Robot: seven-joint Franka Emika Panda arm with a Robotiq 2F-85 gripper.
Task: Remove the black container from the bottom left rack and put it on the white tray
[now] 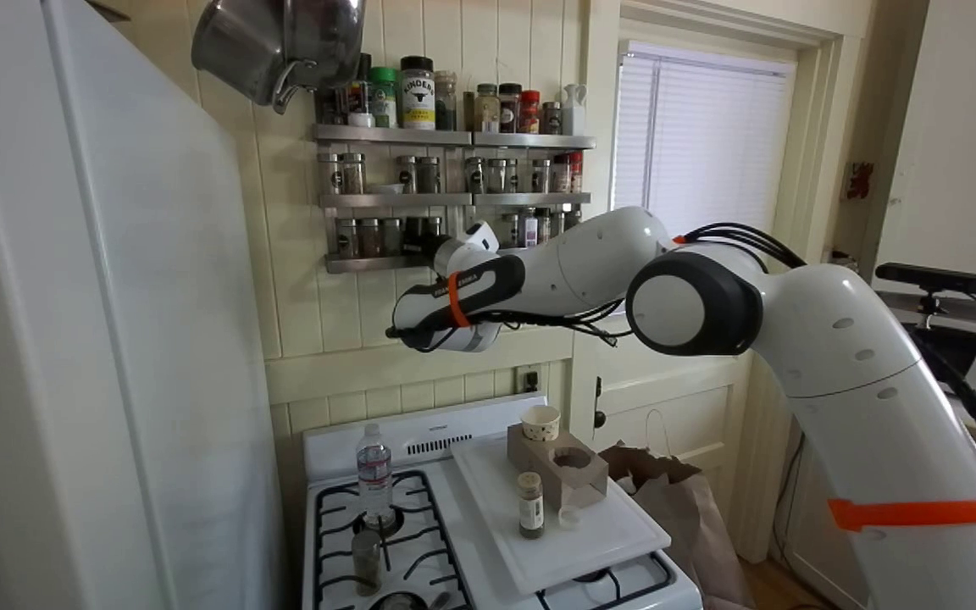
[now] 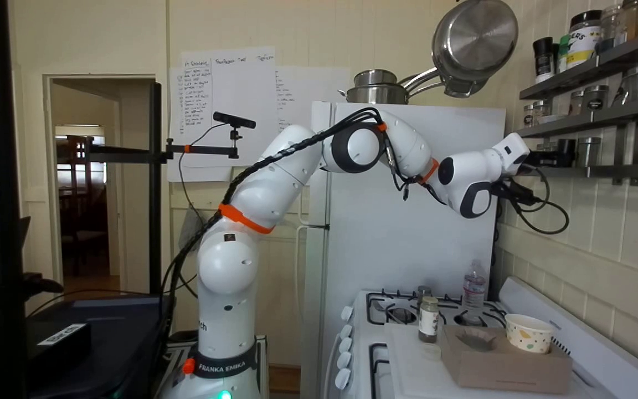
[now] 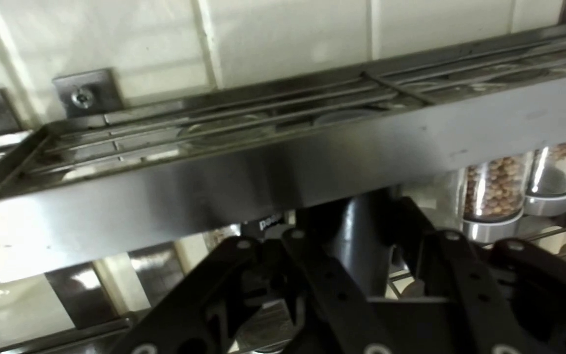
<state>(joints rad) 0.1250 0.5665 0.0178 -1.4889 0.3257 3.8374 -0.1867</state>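
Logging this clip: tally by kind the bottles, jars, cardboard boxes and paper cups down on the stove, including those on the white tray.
Bottles: 1
Jars: 2 (one on the white tray, one off it)
Cardboard boxes: 1
Paper cups: 1
Total: 5
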